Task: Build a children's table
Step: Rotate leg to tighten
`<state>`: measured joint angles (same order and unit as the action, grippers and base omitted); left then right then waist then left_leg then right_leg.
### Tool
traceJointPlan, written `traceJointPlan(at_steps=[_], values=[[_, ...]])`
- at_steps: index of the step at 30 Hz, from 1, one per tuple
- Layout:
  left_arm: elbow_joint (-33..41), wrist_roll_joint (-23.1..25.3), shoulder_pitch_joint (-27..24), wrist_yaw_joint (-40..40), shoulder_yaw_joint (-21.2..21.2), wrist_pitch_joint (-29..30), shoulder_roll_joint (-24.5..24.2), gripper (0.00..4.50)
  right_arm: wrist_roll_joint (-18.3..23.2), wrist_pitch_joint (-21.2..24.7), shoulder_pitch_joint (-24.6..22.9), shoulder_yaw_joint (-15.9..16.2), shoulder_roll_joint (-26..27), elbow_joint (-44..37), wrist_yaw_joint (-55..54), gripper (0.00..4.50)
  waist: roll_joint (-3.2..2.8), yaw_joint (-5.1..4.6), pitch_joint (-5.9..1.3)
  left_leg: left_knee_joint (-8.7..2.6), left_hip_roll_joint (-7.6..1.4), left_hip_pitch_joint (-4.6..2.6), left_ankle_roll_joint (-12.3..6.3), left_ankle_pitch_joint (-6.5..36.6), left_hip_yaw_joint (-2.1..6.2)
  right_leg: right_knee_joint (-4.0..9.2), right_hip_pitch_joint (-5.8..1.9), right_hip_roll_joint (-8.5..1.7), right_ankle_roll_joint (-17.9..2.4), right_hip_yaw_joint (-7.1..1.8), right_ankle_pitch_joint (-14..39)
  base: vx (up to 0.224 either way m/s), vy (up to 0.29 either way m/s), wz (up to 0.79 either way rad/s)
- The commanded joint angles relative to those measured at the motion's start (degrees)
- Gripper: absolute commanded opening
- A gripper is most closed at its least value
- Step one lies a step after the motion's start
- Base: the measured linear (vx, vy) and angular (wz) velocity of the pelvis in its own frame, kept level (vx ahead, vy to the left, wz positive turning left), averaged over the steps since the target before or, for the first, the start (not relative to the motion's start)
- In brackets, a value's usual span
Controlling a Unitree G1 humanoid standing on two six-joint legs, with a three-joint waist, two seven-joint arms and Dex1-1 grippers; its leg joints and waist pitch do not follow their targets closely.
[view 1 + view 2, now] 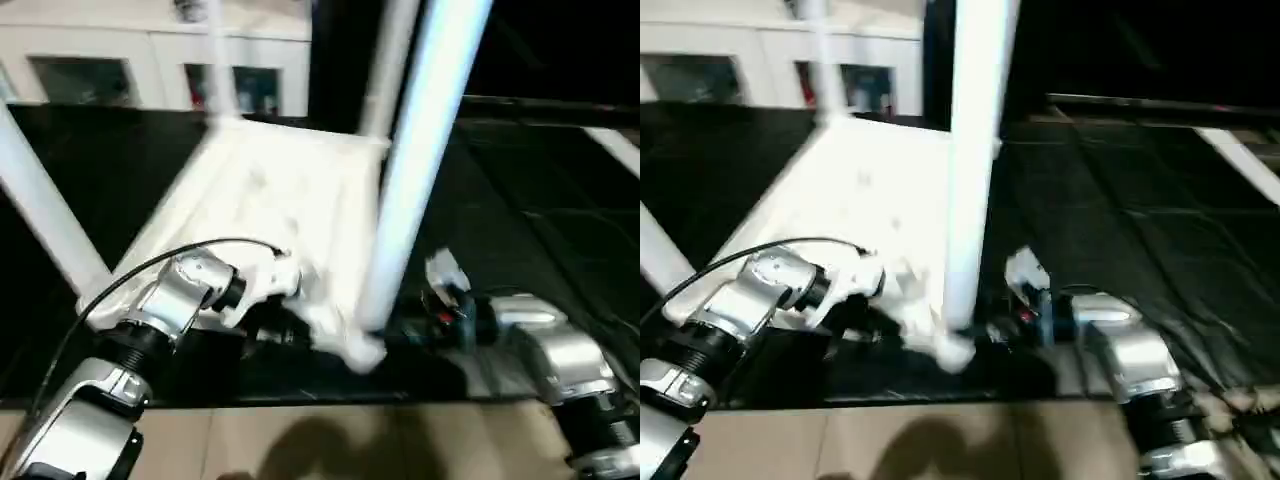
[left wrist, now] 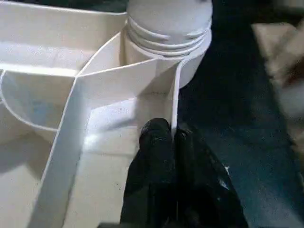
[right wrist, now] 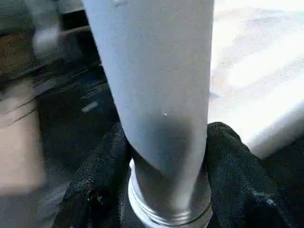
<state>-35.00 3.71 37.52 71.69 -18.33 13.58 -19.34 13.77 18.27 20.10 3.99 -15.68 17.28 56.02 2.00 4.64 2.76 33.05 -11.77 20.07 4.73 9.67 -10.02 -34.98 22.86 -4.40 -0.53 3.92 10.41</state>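
The table top (image 1: 270,200) lay upside down on the black-covered work table, legs sticking up from its corners, a white cabinet (image 1: 150,60) behind it. The left gripper (image 2: 164,142) had its black fingers (image 2: 154,142) pressed together on the thin rim wall of the top, right beside the corner socket (image 2: 166,42). The right gripper (image 3: 164,156) was clamped around the nearest leg (image 1: 420,170) just above its threaded base, one finger on each side.
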Motion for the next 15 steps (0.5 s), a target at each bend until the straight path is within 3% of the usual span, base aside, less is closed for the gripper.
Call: traceJointPlan(at_steps=[1,4,5,11,13,15], values=[[1.2,-2.8,1.8,-5.2,0.0,3.3,6.8,0.00,-1.1,2.1,1.2,2.6,6.3,1.5,-9.0,1.96,0.10,-0.25,-2.89,-4.15,-0.74,0.41,1.53,17.8,0.90,6.29,-2.59,-3.85,-4.3,-1.76,32.3,0.000,0.000,0.00],[0.1,-2.7,2.7,-10.5,1.4,5.1,9.5,0.00,-1.5,3.0,2.8,1.0,10.2,3.1,-15.9,1.95,-0.01,-0.82,-3.00,-3.87,-0.54,0.07,0.96,17.8,0.85,6.78,-2.08,-3.69,-4.2,-1.74,32.2,0.000,0.000,0.00],[-0.7,-2.6,3.1,-13.3,2.2,5.5,10.9,0.00,-2.1,2.9,4.0,0.4,12.1,4.4,-19.5,1.95,-0.27,-1.21,-3.05,-3.90,-0.55,0.05,0.43,17.9,0.85,6.55,-2.02,-3.49,-5.0,-1.81,30.3,0.000,0.000,0.00],[-0.7,-2.2,3.7,-19.9,4.5,7.2,14.1,0.00,-5.1,1.2,6.8,0.3,15.6,6.6,-26.2,1.95,-0.05,-1.76,-3.34,-3.88,-0.69,0.21,-0.40,15.8,0.58,5.86,-2.26,-3.25,-7.5,-2.18,22.5,0.000,0.000,0.00],[0.4,-1.4,2.9,-19.8,4.0,7.0,13.9,0.00,-6.2,-0.1,5.9,1.9,15.2,5.5,-24.3,2.65,-0.13,-1.65,-3.41,-3.75,-0.64,0.46,-1.15,13.8,0.41,5.44,-2.57,-3.20,-8.4,-2.32,18.7,0.000,0.000,0.00],[0.9,-1.3,2.5,-19.3,3.5,6.8,13.5,0.00,-5.4,0.2,5.3,1.8,15.0,4.9,-23.5,2.73,-0.20,-1.48,-3.52,-3.66,-0.64,0.48,-1.81,12.1,0.30,5.18,-2.79,-3.24,-9.2,-2.42,16.1,0.026,-0.007,0.01]])
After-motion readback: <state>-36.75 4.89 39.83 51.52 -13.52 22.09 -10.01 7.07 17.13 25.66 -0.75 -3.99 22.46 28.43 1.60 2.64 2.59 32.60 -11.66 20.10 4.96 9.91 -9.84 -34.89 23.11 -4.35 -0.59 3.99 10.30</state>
